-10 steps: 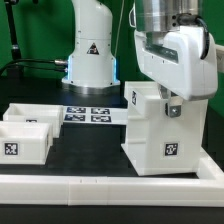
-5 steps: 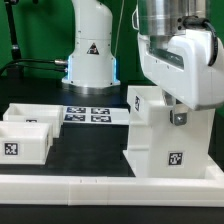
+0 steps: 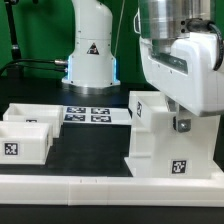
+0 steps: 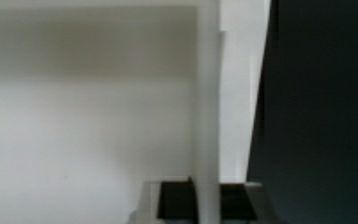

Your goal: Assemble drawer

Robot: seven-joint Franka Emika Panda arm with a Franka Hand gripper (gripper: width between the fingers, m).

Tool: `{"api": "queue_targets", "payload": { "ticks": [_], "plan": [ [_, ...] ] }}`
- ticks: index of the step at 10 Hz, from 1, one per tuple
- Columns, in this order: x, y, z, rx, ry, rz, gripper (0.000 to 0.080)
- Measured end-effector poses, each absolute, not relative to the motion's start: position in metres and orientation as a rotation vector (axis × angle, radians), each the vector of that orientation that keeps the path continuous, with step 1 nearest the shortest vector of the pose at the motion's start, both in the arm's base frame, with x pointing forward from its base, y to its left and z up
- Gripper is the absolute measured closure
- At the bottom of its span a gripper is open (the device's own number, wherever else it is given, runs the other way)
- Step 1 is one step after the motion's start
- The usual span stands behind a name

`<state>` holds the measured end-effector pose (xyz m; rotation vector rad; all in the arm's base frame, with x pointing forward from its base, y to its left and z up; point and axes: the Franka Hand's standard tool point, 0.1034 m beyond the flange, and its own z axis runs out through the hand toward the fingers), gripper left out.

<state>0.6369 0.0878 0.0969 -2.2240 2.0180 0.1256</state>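
Observation:
The white boxy drawer casing [image 3: 160, 140] stands at the exterior view's right, with tags on its front and side. My gripper [image 3: 179, 121] comes down from above and is shut on the casing's top wall. In the wrist view the dark fingers [image 4: 176, 202] sit on either side of the thin white wall [image 4: 211, 100], with my gripper [image 4: 210, 200] closed around it. Two small open-top trays [image 3: 25, 140] [image 3: 36, 113] sit at the exterior view's left, apart from the gripper.
The marker board [image 3: 90, 114] lies flat behind the trays. A long low white border rail [image 3: 100, 187] runs along the front edge. The arm's base [image 3: 90, 50] stands at the back centre.
The gripper and the casing it holds have shifted toward the exterior view's right and a little lower. The trays have not moved.

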Motion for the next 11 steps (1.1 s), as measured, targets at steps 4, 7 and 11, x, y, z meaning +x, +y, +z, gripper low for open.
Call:
{"api": "queue_targets", "payload": {
  "ticks": [4, 7, 11],
  "plan": [
    [0.6465, 0.0885, 0.0970, -2.184, 2.067, 0.132, 0.0762],
    [0.6467, 0.0886, 0.0970, -2.191, 2.063, 0.136, 0.0762],
    [0.6466, 0.0904, 0.0971, -2.204, 2.047, 0.134, 0.0264]
  ]
}}
